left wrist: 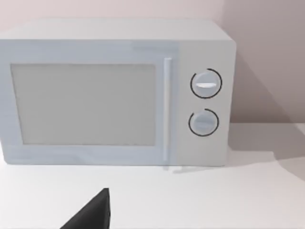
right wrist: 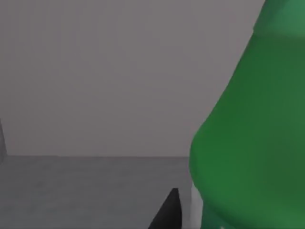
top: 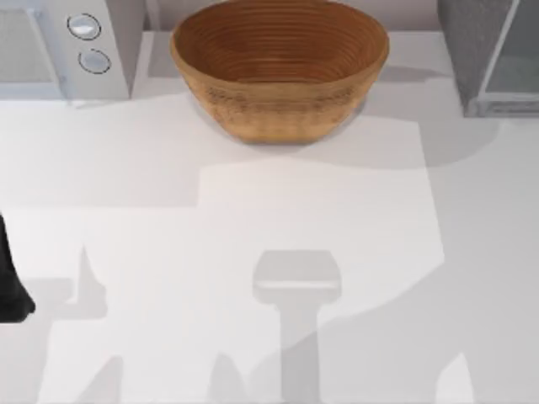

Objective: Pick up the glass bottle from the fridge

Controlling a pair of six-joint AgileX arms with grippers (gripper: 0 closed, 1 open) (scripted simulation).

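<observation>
Top view: the fridge [top: 493, 55] stands at the upper right of the frame, a woven bowl [top: 280, 67] at top centre, a white microwave [top: 63, 46] at upper left, all on the tabletop [top: 253, 252]. The left arm [top: 10, 286] sits parked at the left edge.

Left wrist view: microwave ahead; whether its jaws are apart or together I cannot tell.

Right wrist view: the glass bottle [right wrist: 252, 133] looms at the right of the frame on a grey floor, apparently inside the fridge. One dark fingertip [right wrist: 167, 212] lies just beside it; jaw state cannot be told. Long axis looks upright, slightly leaning, narrowing upward. Judged rigid, smooth, slippery and breakable; grip the body squarely.
</observation>
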